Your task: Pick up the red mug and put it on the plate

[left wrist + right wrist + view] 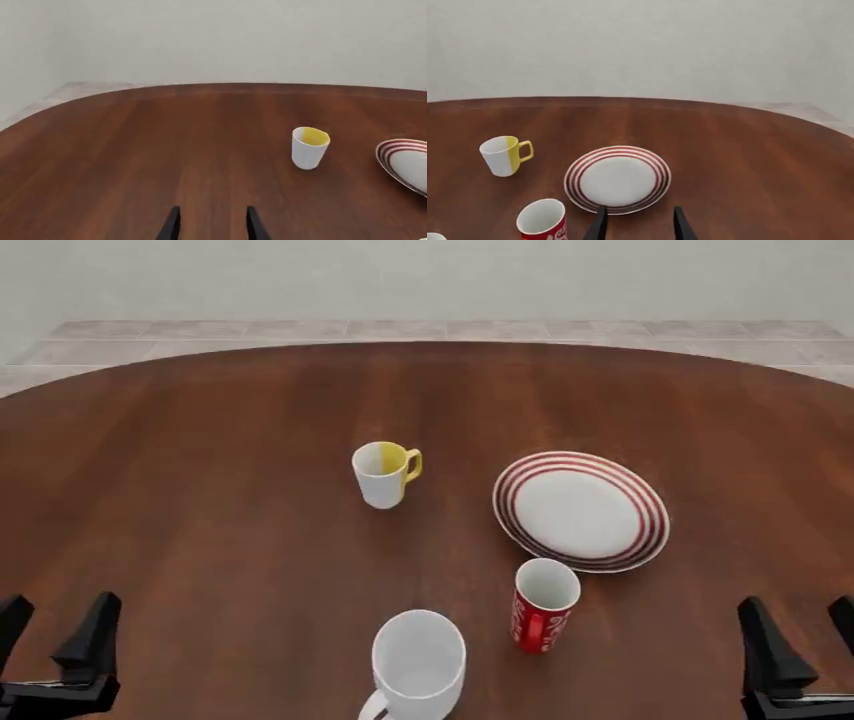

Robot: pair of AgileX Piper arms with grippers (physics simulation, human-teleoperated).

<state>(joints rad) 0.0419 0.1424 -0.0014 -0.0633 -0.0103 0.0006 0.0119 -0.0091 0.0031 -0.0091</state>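
The red mug stands upright near the table's front, white inside, with white lettering on its side; the right wrist view shows the red mug too. Just behind it and slightly right lies the plate, white with red rings, also seen as the plate ahead of the right fingers. My left gripper is open at the front left corner, far from the mug, with nothing between its fingers. My right gripper is open at the front right, also holding nothing.
A white-and-yellow mug stands left of the plate, visible as the white-and-yellow mug in the left wrist view. A larger plain white mug sits at the front edge, left of the red mug. The brown table curves away at the back.
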